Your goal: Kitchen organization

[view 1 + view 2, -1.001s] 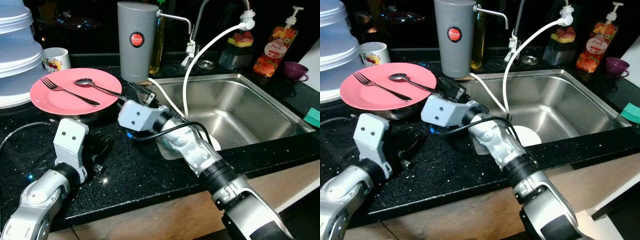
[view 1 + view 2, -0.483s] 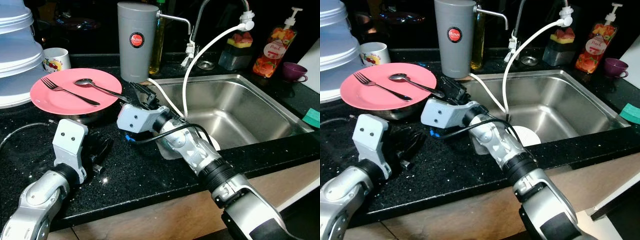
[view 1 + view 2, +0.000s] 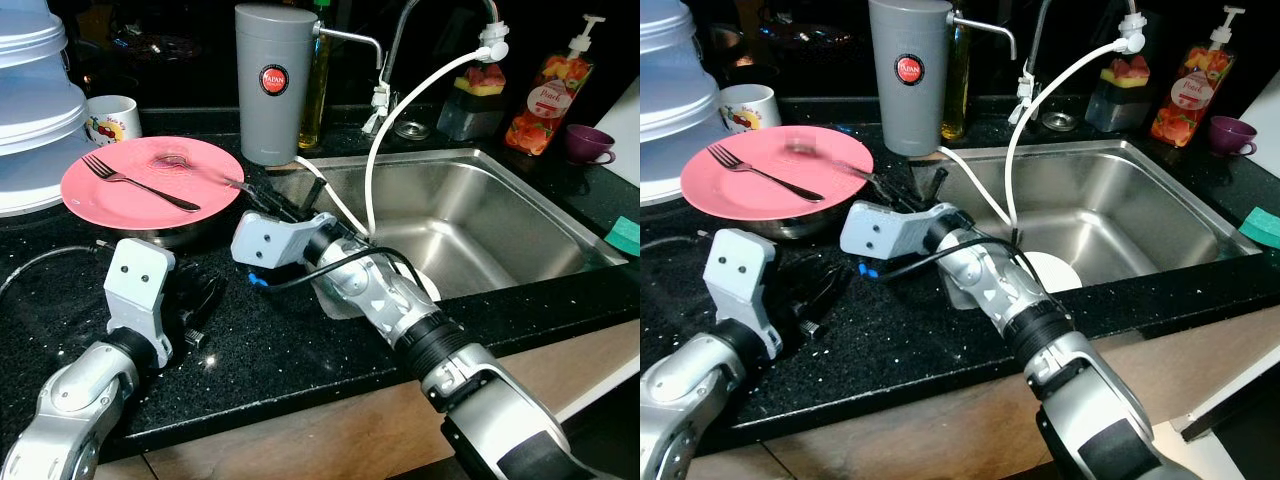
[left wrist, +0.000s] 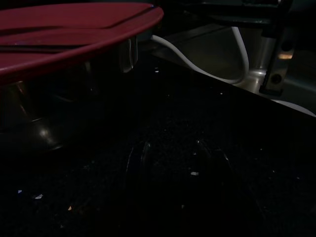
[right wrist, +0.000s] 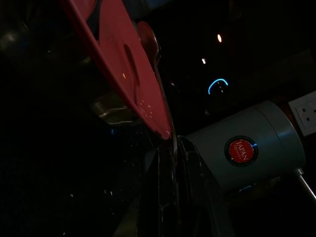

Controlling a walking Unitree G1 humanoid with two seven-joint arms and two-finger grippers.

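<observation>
Spoon (image 3: 225,182) now blurred, lifting off pink plate (image 3: 120,195); handle clenched in right end effector (image 3: 272,203) at plate's sink-side rim. Left end effector (image 3: 205,300) low on black surface (image 3: 260,340), grip state can't tell. Fork (image 3: 135,182) on plate, gray canister (image 3: 272,80) beyond.

A black speckled counter (image 3: 300,350) carries a grey canister (image 3: 272,82), mug (image 3: 110,118) and soap bottle (image 3: 545,100).
</observation>
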